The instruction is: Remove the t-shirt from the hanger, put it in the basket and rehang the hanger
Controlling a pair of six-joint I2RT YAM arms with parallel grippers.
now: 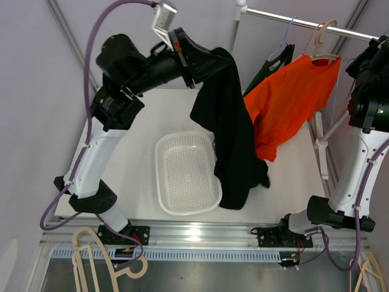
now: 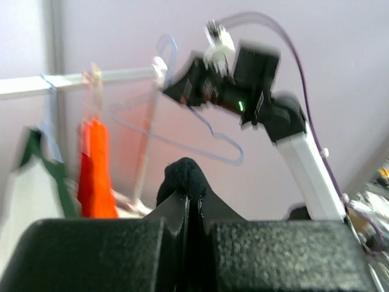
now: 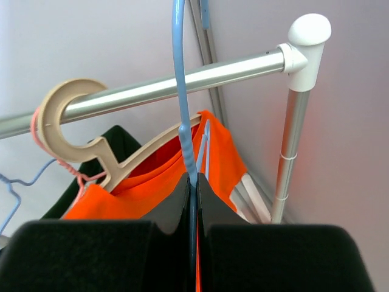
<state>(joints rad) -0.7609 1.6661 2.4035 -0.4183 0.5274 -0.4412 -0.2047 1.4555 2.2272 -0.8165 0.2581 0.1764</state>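
A black t-shirt point(image 1: 231, 128) hangs in the air at the centre of the top view, bunched at its upper end and pinched in the left gripper point(image 2: 188, 204), whose jaws are closed tight on a fold of the cloth. The fabric drapes downward towards 6 o'clock, and its lower edge falls over the right rim of a white basket point(image 1: 160, 173) on the desk point(image 1: 137, 140).

At 2 o'clock from the shirt, the right gripper point(image 3: 193, 182) is clamped on the thin stem of a blue hanger point(image 3: 181, 91), up beside the metal rail point(image 3: 231, 68). In the left wrist view this hanger appears bare, an empty wire outline with no cloth on it.

An orange shirt point(image 1: 292, 103) on a beige hanger point(image 3: 67, 115) hangs from the rail just beside it, and a green garment point(image 1: 262, 72) sits further along at 11 o'clock from the orange one.

The shirt looks free of its hanger, so the removal appears done. What seems left is lowering and releasing the shirt, probably into the basket, and disposing of the hanger.
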